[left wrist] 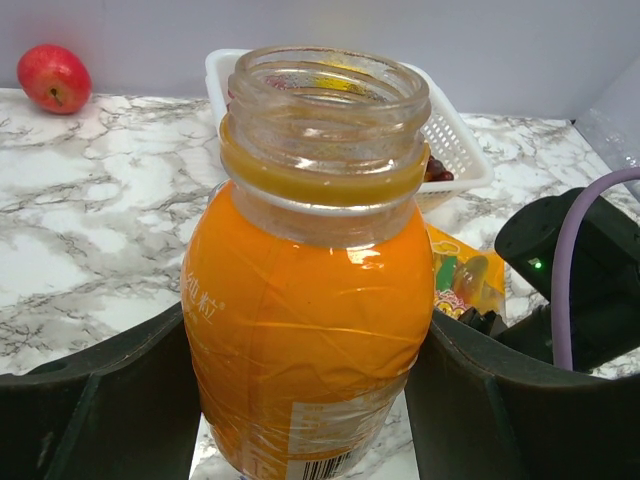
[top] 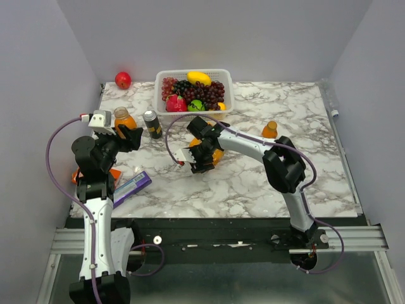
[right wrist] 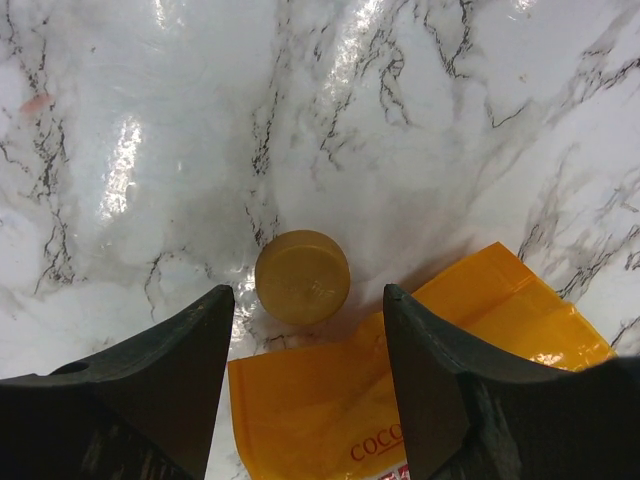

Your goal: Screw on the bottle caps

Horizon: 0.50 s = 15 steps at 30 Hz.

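Your left jaws sit closest to the lens, pinching the open orange bottle [left wrist: 310,330] across its body, one finger on each flank, below the shoulder. The neck is bare and its threads are exposed, so the bottle wants its cap. The clear neck shows no juice and the orange label hides the rest, so its weight is hard to judge. The wall is thin plastic under a glossy film label, so it will likely dent under a hard squeeze and slip under a weak one. The grip on the broad body looks right; hold it upright or any juice inside will spill.

Moving right in the overhead view, the dark can [top: 152,123] stands just beside that bottle and is not your concern.

Further right, your right jaws are spread and hover over the golden cap [right wrist: 302,277], which lies flat on the tabletop [right wrist: 200,120] between the fingers, touching neither. Judge it light, stiff and smooth. Take it across the rim, low on the skirt. The orange packet [right wrist: 500,320] lies right against the cap's near edge, and a finger could snag it.

Farthest right stands a second orange bottle [top: 270,130], well apart from both jaws.
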### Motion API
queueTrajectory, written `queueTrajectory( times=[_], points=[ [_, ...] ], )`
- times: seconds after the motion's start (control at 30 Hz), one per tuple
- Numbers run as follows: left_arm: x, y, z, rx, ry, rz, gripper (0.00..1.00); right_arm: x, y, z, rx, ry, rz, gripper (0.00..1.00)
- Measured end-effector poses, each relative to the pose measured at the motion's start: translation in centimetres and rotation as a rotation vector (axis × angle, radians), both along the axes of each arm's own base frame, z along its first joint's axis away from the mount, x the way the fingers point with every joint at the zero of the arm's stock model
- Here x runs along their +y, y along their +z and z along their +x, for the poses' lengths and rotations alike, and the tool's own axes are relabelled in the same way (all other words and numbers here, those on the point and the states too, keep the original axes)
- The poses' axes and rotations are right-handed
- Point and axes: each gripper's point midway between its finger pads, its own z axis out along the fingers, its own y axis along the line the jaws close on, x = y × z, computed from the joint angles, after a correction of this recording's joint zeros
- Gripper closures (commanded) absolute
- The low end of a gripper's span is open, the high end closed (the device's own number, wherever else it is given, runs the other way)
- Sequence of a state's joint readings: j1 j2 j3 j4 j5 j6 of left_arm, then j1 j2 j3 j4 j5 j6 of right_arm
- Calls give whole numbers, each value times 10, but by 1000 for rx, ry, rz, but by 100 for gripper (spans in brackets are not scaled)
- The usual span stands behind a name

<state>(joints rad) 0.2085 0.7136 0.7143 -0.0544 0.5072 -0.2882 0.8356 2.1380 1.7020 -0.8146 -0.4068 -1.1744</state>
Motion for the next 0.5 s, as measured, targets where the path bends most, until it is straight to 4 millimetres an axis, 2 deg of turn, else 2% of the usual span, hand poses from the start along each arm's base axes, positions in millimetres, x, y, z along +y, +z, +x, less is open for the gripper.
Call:
queueTrajectory(
  times=[0.5],
  points=[
    [0, -2, 2, 9, -1, -3, 100, -3, -14, 3, -12, 16, -30, 39]
  ],
)
